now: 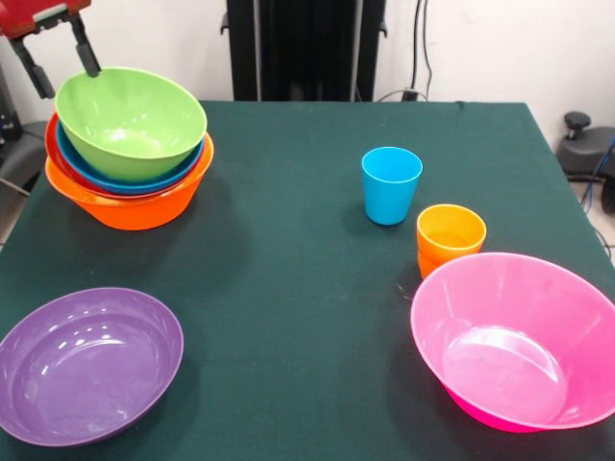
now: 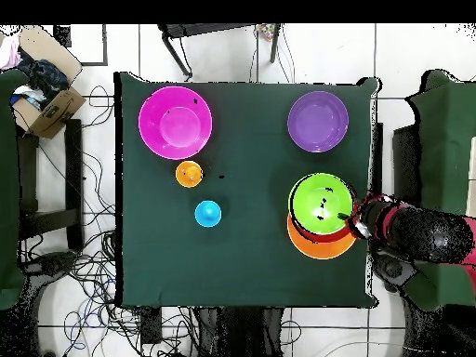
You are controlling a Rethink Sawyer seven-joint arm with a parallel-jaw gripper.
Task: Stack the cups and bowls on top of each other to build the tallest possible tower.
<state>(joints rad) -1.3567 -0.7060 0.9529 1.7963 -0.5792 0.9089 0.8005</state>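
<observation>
The tower (image 1: 130,154) stands at the far left in the front view: a big orange bowl (image 1: 135,206) holds a red-orange bowl, a blue bowl (image 1: 125,181) and a tilted green bowl (image 1: 132,122) on top. It also shows in the overhead view (image 2: 321,214). My gripper (image 1: 62,60) is open and empty, just above and behind the green bowl's rim. A blue cup (image 1: 391,184) and an orange cup (image 1: 450,237) stand upright right of centre. A pink bowl (image 1: 519,341) sits near right, a purple bowl (image 1: 86,363) near left. The yellow cup is out of view.
The green cloth table (image 1: 288,279) ends close to the tower's left side. The black pedestal (image 1: 306,48) stands behind the far edge. In the overhead view a cardboard box (image 2: 42,98) and cables lie on the floor beside the table.
</observation>
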